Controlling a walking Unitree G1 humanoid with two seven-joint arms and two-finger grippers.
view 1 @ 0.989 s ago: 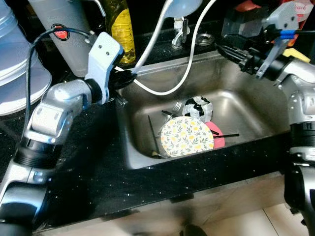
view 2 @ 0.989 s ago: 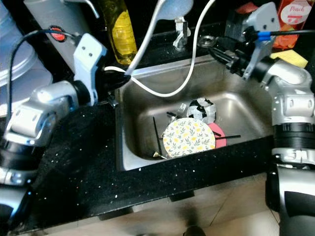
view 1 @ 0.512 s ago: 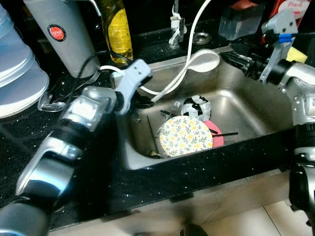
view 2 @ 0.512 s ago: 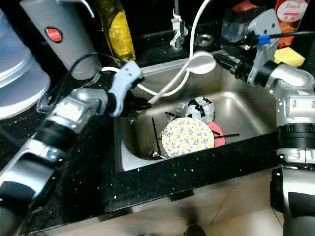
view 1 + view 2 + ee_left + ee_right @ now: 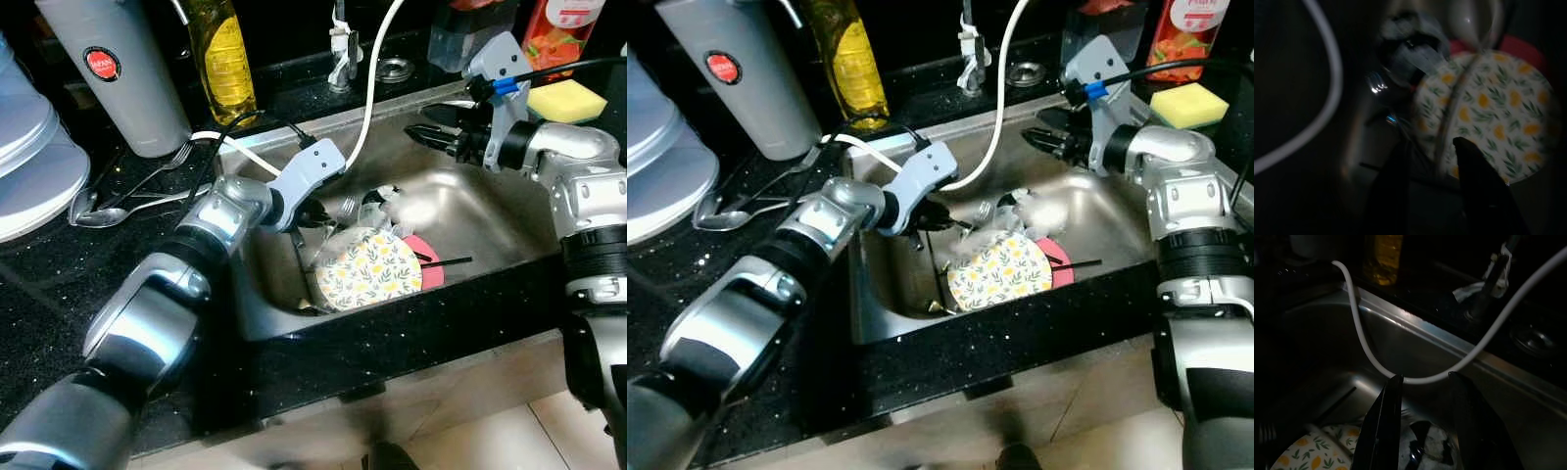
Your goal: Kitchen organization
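With the left gripper reaching open-fingered and empty into the sink toward the floral plate, its fingers may snag the white hose; the right gripper hovers open above

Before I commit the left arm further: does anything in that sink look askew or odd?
Yes. A white hose droops loose across the sink, its other end lying on the counter by the left gripper. The floral plate leans tilted on a pink plate, with black chopsticks and a fork jumbled around them.
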